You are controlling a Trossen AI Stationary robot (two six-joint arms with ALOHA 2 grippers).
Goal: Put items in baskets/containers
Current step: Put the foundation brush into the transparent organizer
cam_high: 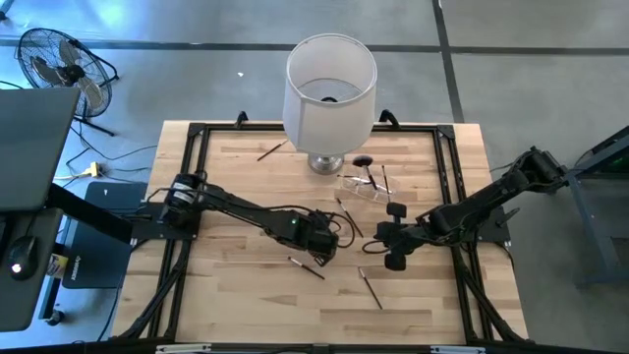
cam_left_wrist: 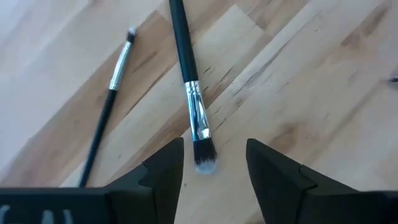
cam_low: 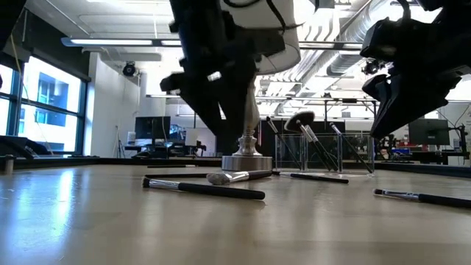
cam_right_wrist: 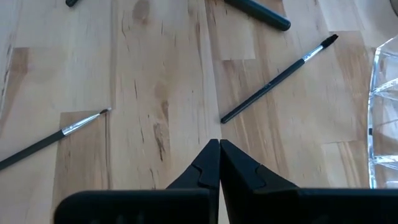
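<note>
Several thin makeup brushes lie flat on the wooden table. A black-handled brush with a silver ferrule point(cam_left_wrist: 198, 112) has its bristle head well below the fingers of my open left gripper point(cam_left_wrist: 214, 155), which touch nothing. A thinner brush point(cam_left_wrist: 112, 93) lies beside it. The clear holder point(cam_high: 366, 187) stands near the lamp base with a few brushes leaning in it, one of them with a fluffy black head point(cam_low: 298, 121). My right gripper point(cam_right_wrist: 219, 149) hovers shut over bare wood right of centre point(cam_high: 383, 236), between two thin brushes point(cam_right_wrist: 280, 78) point(cam_right_wrist: 50, 140).
A big white lampshade on a silver base point(cam_high: 329, 98) stands at the far middle of the table. Loose brushes lie at the far left point(cam_high: 272, 149) and near the front point(cam_high: 307, 265) point(cam_high: 371, 287). A black frame point(cam_high: 192, 138) edges the table.
</note>
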